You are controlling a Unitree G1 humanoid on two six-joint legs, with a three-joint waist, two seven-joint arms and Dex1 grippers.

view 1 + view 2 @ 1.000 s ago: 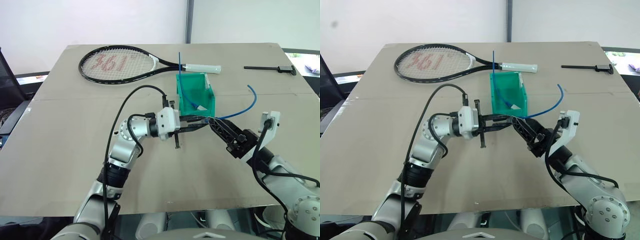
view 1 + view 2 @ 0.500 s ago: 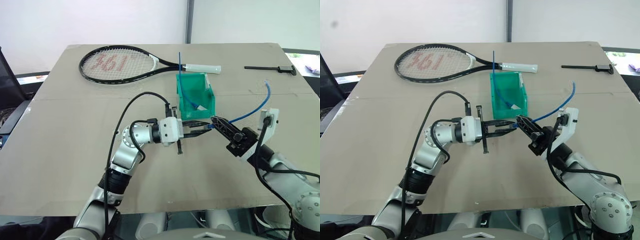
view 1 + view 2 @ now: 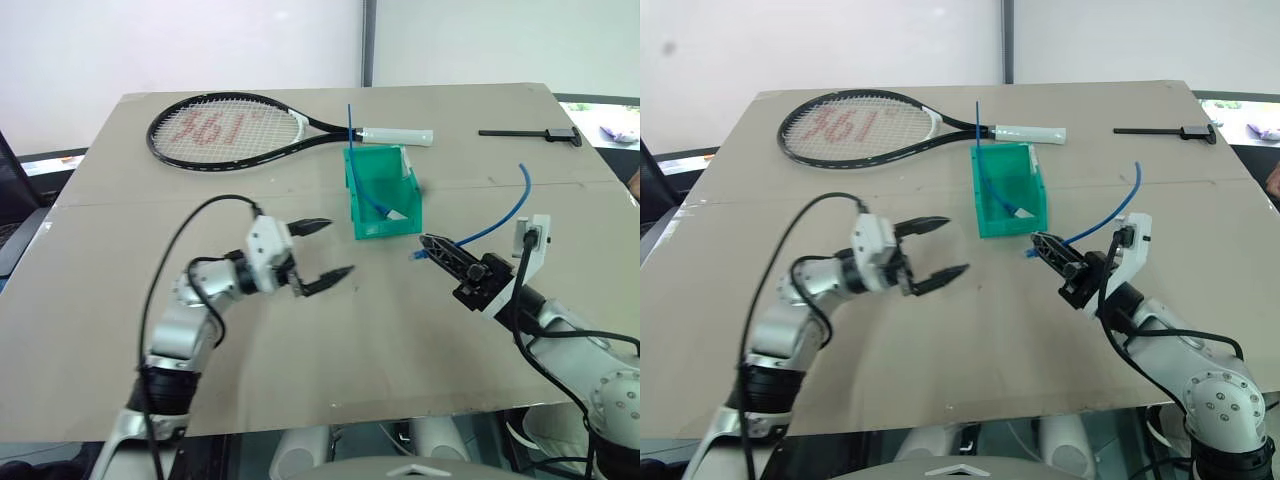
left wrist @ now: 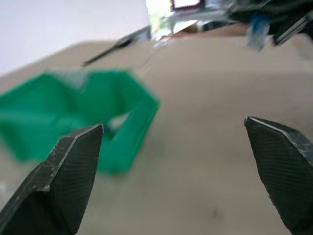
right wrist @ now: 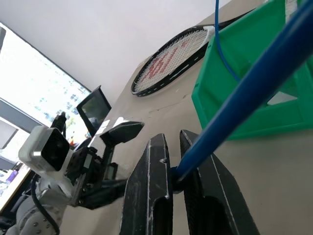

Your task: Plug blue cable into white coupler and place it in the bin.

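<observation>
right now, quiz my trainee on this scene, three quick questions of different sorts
1. True or false: the left gripper is shut on the tennis racket.
2. What does the right gripper hold? A) blue cable B) black tool C) nothing
3. Fill in: the green bin stands on the ____ between the two grippers and the racket.

Key:
1. False; it is open above the table.
2. A
3. table
</observation>
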